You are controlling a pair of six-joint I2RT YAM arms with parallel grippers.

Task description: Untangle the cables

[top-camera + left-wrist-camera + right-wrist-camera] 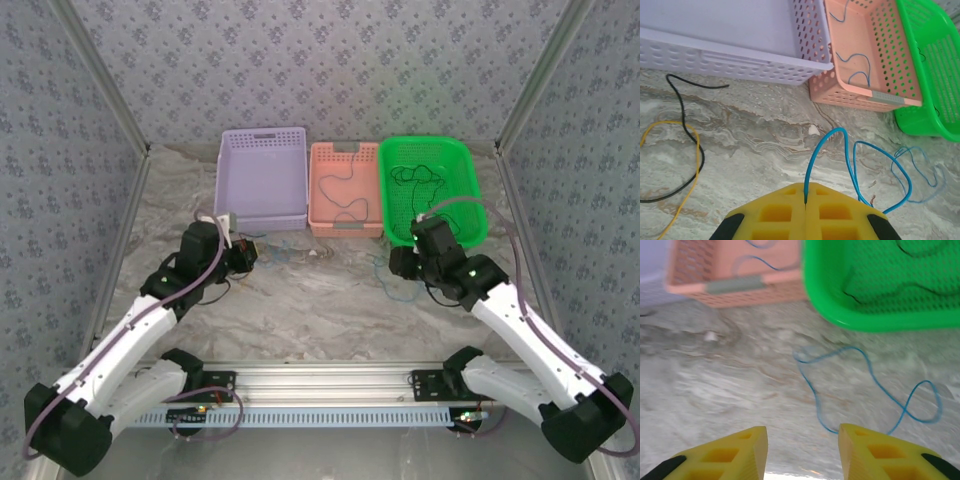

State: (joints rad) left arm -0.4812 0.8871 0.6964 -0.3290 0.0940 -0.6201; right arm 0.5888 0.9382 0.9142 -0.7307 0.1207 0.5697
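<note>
Seen from above, two white robot arms reach over one grey marbled table (320, 325). Three perforated plastic baskets stand in a row at its far side: one lilac rectangular basket (260, 214) on the left, one salmon-pink rectangular basket (345, 229) in the middle and one green oval basket (442, 236) on the right. One thin wavy cable (357, 168) lies in the pink basket, and one thin dark cable (418, 172) lies in the green one. The left gripper (246, 256) is raised near the lilac basket, with one bright blue cable (278, 250) just beside it. The right gripper (398, 262) sits in front of the green basket, near one pale blue cable (393, 290) on the table.

In the left wrist view, two yellow fingers (775, 212) are pressed together, pinching the bright blue cable, which arches away over the table. To its left, one black cable (685, 127) and one yellow cable (678, 204) cross each other. To its right, the pale blue cable lies in loose loops. The cable in the pink basket shows blue here.

In the right wrist view, two yellow fingers (735, 450) stand spread with nothing between them. The pale blue cable lies looped on the table beyond them, in front of the green basket.
</note>
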